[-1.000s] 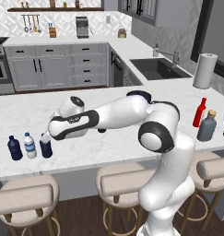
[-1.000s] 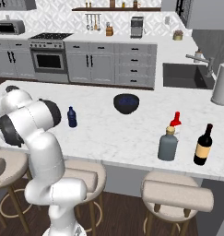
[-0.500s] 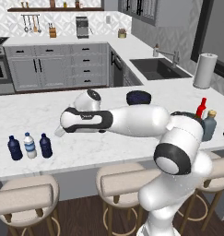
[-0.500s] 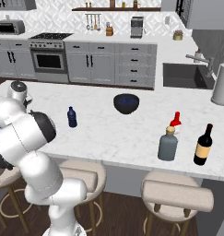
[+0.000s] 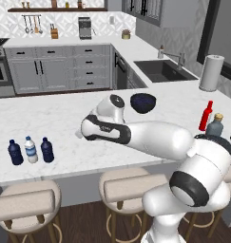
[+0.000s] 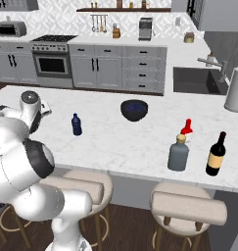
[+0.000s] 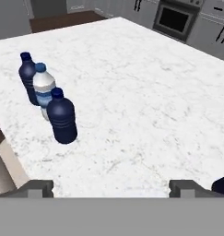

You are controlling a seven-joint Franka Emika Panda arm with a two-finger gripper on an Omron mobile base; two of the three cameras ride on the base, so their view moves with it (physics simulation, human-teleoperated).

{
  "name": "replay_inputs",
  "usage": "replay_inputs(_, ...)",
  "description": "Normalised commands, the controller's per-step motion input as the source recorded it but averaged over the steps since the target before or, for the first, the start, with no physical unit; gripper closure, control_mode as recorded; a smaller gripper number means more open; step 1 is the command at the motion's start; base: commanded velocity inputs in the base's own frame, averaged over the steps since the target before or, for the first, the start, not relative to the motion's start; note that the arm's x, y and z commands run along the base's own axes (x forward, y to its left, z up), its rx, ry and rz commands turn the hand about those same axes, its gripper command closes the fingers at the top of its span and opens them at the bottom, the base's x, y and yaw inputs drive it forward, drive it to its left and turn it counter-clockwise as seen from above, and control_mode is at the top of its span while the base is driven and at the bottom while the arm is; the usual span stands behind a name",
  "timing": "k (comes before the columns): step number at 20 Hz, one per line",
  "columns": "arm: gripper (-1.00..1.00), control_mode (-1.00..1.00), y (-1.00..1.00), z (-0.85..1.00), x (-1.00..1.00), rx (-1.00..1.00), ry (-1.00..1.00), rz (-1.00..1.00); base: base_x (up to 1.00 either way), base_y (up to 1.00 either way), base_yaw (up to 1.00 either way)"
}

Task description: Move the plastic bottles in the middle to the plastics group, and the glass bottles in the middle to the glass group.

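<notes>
On the white marbled counter (image 5: 60, 118), 3 small bottles stand in a tight row near the front left edge: a navy bottle (image 5: 14, 152), a clear bottle with a blue cap and blue label (image 5: 30, 149), and a second navy bottle (image 5: 47, 150). From the hand camera the same 3 show close together, the near navy bottle (image 7: 61, 117) just in front of the clear one (image 7: 45, 89), which is just beside the far navy one (image 7: 27, 73); the navy ones are ribbed, rounded at the shoulder and dark-capped.

Another navy bottle (image 6: 77, 124) stands alone mid-counter in the right base view, well apart from the rest, with bare marble around it. A dark round bowl (image 6: 134, 110) sits behind it toward the sink (image 6: 196, 81).

At the right end, a squat grey-blue bottle (image 6: 178, 153) with a tan stopper stands just in front of a slender red bottle (image 6: 186, 128), partly hiding it, and a dark wine bottle (image 6: 216, 154) with a tan label stands near them. A white paper towel roll (image 6: 236, 89) stands by the sink.

The gripper (image 7: 111, 186) hangs above the counter between the row of 3 and the lone bottle. Its 2 fingertips stand wide apart with only marble between them, holding nothing. The white arm (image 5: 150, 140) stretches across the counter, hiding part of its front edge. Padded stools (image 6: 189, 208) line the front.
</notes>
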Motion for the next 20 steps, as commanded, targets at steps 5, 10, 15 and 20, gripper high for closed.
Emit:
replay_inputs(5, -1.00, -1.00, -0.69, 0.10, 0.00, -0.01, 0.08, -0.44, 0.00, 0.00, 0.00)
replay_inputs(10, -1.00, -1.00, -0.75, 0.15, 0.03, 0.00, 0.10, -0.39, 0.00, 0.00, 0.00)
replay_inputs(15, -1.00, -1.00, -0.69, 0.16, 0.21, 0.00, 0.01, -0.26, 0.00, 0.00, 0.00)
replay_inputs(20, -1.00, -1.00, -0.25, 0.06, 0.46, 0.02, 0.09, -0.05, 0.00, 0.00, 0.00)
